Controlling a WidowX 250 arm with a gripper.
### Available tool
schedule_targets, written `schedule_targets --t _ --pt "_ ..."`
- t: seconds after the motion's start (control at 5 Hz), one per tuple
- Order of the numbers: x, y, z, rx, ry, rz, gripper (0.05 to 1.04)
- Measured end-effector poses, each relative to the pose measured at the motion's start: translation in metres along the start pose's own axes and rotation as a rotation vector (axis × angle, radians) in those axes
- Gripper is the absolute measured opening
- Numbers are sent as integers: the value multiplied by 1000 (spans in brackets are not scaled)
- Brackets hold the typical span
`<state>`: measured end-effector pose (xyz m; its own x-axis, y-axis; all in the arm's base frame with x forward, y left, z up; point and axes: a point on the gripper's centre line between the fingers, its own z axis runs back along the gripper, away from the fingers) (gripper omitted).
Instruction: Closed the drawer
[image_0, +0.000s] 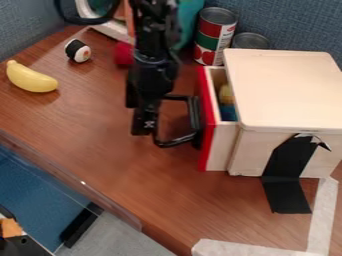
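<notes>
Before blue partitions (294, 22), wooden desk (87, 125); claw (172, 133) beside drawer (208, 130), open or closed I can't tell.

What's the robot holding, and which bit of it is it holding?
That can't be told for sure. The gripper is down beside the drawer's red front, but whether it grips anything there is unclear.

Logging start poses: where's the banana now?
In the camera view, the banana lies at the left of the table, just below and left of the sushi.
</notes>
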<state>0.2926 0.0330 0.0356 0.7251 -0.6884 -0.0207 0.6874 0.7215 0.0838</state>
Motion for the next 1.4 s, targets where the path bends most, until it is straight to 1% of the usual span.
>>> schedule_targets --t 0.2,0.4,0.8,1.0,1.2,1.4 --pt "19 -8 7 0 -18 0 1000" --pt "33 -8 11 3 -32 10 1000" --pt "36 -7 10 4 -30 12 1000" --pt "27 -8 15 -10 -37 21 1000" --pt "-11 6 41 82 -22 132 1000" --pt "-53 19 61 79 -17 241 1000"
